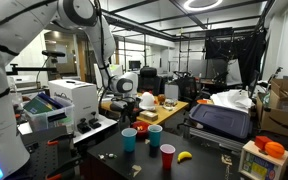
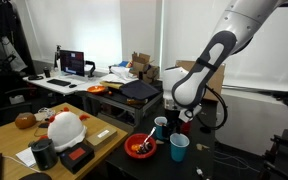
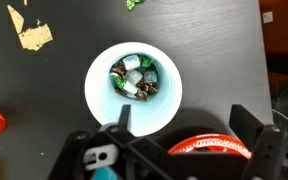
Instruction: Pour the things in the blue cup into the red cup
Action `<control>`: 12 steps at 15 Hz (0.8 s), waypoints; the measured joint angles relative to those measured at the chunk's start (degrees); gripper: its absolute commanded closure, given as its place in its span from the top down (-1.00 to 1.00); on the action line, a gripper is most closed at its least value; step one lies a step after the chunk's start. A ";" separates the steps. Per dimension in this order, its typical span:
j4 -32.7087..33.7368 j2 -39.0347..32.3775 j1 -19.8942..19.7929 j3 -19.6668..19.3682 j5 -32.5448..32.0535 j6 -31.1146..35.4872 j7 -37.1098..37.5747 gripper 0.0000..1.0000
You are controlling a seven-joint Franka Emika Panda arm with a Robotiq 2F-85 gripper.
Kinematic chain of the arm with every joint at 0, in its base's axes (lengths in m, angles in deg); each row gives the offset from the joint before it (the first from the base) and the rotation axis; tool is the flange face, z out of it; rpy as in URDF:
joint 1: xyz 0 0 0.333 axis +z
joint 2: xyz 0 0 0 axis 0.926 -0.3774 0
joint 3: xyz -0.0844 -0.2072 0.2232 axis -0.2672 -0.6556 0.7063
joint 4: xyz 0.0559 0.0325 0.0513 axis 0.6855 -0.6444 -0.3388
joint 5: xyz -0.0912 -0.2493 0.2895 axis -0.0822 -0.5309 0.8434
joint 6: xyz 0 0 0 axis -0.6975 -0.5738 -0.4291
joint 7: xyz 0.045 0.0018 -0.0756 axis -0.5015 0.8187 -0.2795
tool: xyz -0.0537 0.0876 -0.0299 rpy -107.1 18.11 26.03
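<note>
Released end effector (image 3: 180, 114) is hovering over blue cup (image 3: 97, 92); closing off-centre risks toppling it, spilling sweets (image 3: 134, 78) across the tabletop (image 3: 229, 45)

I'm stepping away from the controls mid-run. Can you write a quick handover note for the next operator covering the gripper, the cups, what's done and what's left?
Gripper: open, holding nothing, hovering above the blue cup and not yet around it.
Blue cup: upright on the black table, next to the red bowl, with small wrapped pieces inside.
Red cup: upright, standing apart from the blue cup, near the teal-grey cup.
Done: approach only.
Left: grasp the blue cup, carry it to the red cup, tip it in.
</note>
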 measured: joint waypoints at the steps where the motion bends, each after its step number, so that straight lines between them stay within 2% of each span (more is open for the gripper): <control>1: 0.51 0.01 0.36 -0.33 -0.56 0.00 0.14 1.00; 8: 6.00 -0.38 4.26 -1.00 -3.85 -0.59 0.36 1.00; 12: 11.54 -3.59 6.95 -0.90 -5.08 -2.08 0.36 1.00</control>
